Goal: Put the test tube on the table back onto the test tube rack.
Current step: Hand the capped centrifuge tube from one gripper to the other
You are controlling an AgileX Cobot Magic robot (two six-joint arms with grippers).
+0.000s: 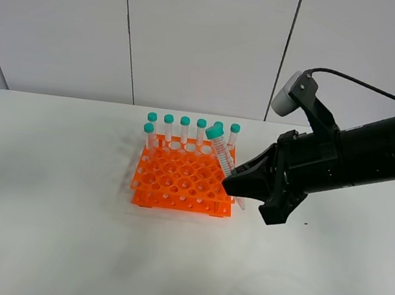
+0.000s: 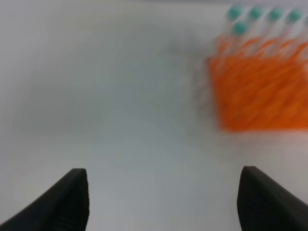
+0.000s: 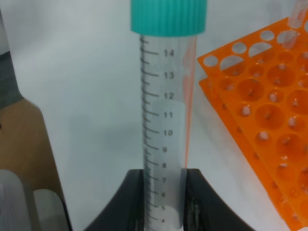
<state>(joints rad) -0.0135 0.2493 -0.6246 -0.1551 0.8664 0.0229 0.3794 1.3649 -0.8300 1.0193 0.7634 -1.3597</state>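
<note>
My right gripper (image 1: pixel 233 181) is shut on the test tube (image 1: pixel 220 150), a clear graduated tube with a teal cap. It holds the tube tilted over the right edge of the orange test tube rack (image 1: pixel 179 178), cap up and leaning left. In the right wrist view the test tube (image 3: pixel 166 115) stands between the two black fingers (image 3: pixel 130 202), with the rack (image 3: pixel 269 120) beside it. Several identical capped tubes (image 1: pixel 184 127) stand in the rack's back row. My left gripper (image 2: pixel 163 202) is open over bare table (image 2: pixel 120 96), with the blurred rack (image 2: pixel 262 91) ahead of it.
The white table (image 1: pixel 41 229) spreads wide around the rack. A grey panelled wall (image 1: pixel 197 38) rises behind the table's far edge. The right arm's black body (image 1: pixel 355 165) reaches in from the right side.
</note>
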